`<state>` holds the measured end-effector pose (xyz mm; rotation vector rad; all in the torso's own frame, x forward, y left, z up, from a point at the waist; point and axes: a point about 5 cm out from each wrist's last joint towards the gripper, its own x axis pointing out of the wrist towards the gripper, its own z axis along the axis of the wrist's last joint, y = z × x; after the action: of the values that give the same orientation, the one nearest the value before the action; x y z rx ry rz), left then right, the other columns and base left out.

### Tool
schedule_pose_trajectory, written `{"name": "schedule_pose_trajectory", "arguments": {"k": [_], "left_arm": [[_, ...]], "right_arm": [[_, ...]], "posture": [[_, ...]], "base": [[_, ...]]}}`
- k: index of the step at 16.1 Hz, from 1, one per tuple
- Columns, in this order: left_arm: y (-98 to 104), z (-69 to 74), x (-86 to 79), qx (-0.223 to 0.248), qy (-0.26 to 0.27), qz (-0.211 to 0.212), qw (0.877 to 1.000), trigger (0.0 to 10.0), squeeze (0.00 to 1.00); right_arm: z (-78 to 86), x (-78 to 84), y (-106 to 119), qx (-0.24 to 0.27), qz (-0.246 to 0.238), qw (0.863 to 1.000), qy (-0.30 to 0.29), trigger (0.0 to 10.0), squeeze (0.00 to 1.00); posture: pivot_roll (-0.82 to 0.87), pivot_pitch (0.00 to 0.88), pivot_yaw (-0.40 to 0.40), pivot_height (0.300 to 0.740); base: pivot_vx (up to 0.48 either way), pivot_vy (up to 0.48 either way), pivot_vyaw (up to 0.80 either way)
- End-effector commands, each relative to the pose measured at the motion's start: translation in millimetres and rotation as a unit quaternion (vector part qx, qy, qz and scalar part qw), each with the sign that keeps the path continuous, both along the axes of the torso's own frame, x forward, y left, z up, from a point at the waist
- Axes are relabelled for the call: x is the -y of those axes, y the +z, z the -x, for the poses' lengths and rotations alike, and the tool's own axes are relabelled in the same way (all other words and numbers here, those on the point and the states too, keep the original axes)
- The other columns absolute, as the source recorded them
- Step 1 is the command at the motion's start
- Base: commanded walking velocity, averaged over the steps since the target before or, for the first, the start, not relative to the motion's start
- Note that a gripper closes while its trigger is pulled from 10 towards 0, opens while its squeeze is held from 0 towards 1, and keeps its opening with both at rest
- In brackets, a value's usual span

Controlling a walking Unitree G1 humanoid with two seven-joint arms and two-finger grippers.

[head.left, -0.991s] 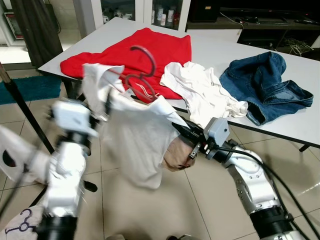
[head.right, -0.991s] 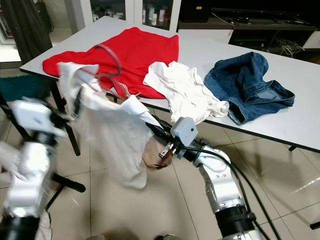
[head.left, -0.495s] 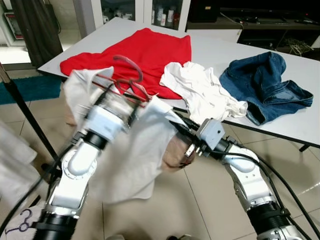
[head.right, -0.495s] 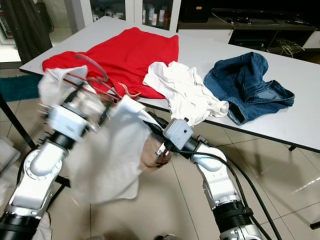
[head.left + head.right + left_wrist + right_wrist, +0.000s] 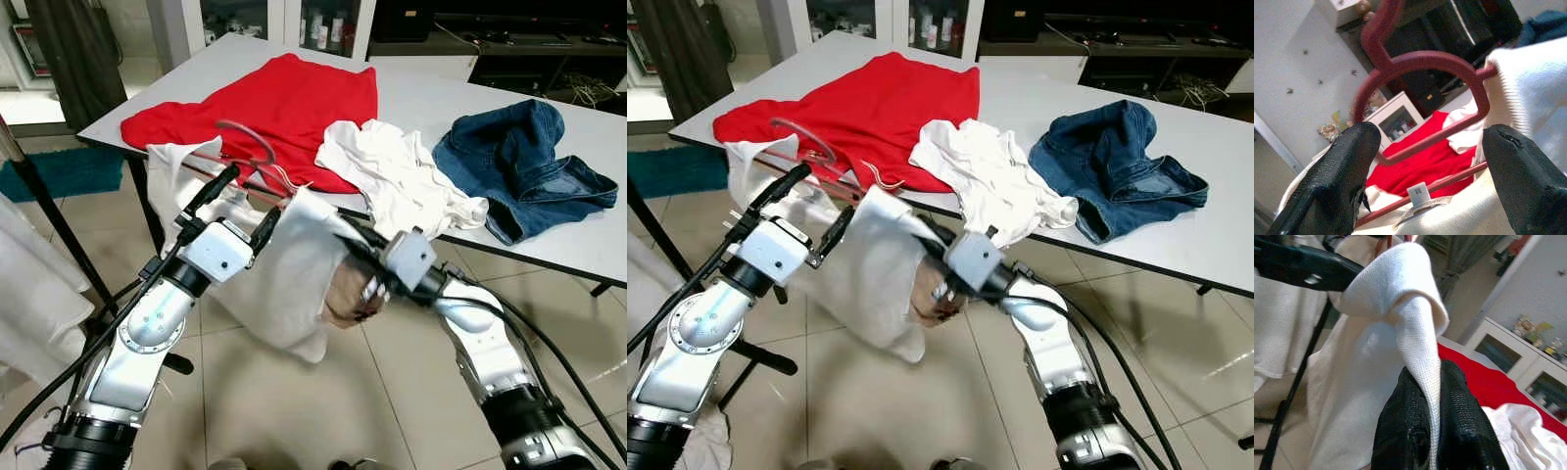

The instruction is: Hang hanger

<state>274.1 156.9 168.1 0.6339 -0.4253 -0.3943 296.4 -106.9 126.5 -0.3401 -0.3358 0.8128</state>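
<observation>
A dark red hanger (image 5: 250,132) carries a white garment (image 5: 294,284) in front of the table's near edge, its hook pointing up. My left gripper (image 5: 255,189) is open, one black finger on each side of the hanger's neck. In the left wrist view the hanger's hook loop (image 5: 1425,58) sits between the spread fingers (image 5: 1347,166). My right gripper (image 5: 355,247) is shut on a fold of the garment's shoulder, and the right wrist view has the white fabric (image 5: 1420,323) pinched between its fingers (image 5: 1415,431).
The white table (image 5: 549,250) holds a red shirt (image 5: 284,93), a crumpled white garment (image 5: 392,181) and blue jeans (image 5: 519,166). A black slanted pole (image 5: 49,211) and a hanging white cloth (image 5: 34,294) stand at my left. Tiled floor lies below.
My left arm has swung in from the left, and its open fingers now straddle the hanger's neck. The right gripper has kept its hold on the garment.
</observation>
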Motion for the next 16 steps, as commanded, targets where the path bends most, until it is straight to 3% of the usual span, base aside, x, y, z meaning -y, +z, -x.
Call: {"name": "schedule_pose_trajectory", "arguments": {"k": [1, 5, 6, 8, 10, 16], "left_arm": [[8.1, 1.1, -0.8, 0.012, 0.008, 0.026, 1.000, 10.0, 0.00], [7.5, -0.7, -10.8, 0.005, 0.057, 0.081, 0.995, 10.0, 0.00], [6.4, -3.9, -21.5, 0.001, 0.097, 0.093, 0.991, 10.0, 0.00], [7.2, -7.2, -32.4, 0.003, 0.133, 0.104, 0.986, 10.0, 0.00], [12.2, -8.7, -43.7, 0.011, 0.161, 0.146, 0.976, 10.0, 0.00], [-5.1, -12.0, -43.0, -0.056, 0.140, 0.182, 0.972, 10.0, 0.00]], "right_arm": [[-6.2, 8.7, 6.3, 0.008, -0.015, 0.999, -0.029, 10.0, 0.00], [-6.6, 17.1, 5.0, 0.033, 0.004, 0.998, -0.050, 10.0, 0.00], [-6.4, 17.8, 7.2, 0.052, 0.011, 0.997, -0.055, 10.0, 0.00], [-5.4, 17.2, 9.8, 0.070, 0.016, 0.996, -0.053, 10.0, 0.00], [-1.3, 14.3, 10.2, 0.087, 0.023, 0.995, -0.041, 10.0, 0.00], [8.4, 4.7, 18.0, 0.134, 0.023, 0.991, -0.006, 10.0, 0.00]], "posture": [[0.11, 0.002, -0.049, 0.740], [0.10, 0.006, -0.051, 0.740], [0.10, 0.009, -0.050, 0.740], [0.10, 0.011, -0.051, 0.740], [0.10, 0.013, -0.051, 0.740], [0.10, 0.014, -0.045, 0.740]], "base": [[0.000, 0.000, 0.00], [0.000, 0.000, 0.00], [0.000, 0.000, 0.00], [0.000, 0.000, 0.00], [0.000, 0.000, 0.00], [0.000, 0.000, 0.00]]}}
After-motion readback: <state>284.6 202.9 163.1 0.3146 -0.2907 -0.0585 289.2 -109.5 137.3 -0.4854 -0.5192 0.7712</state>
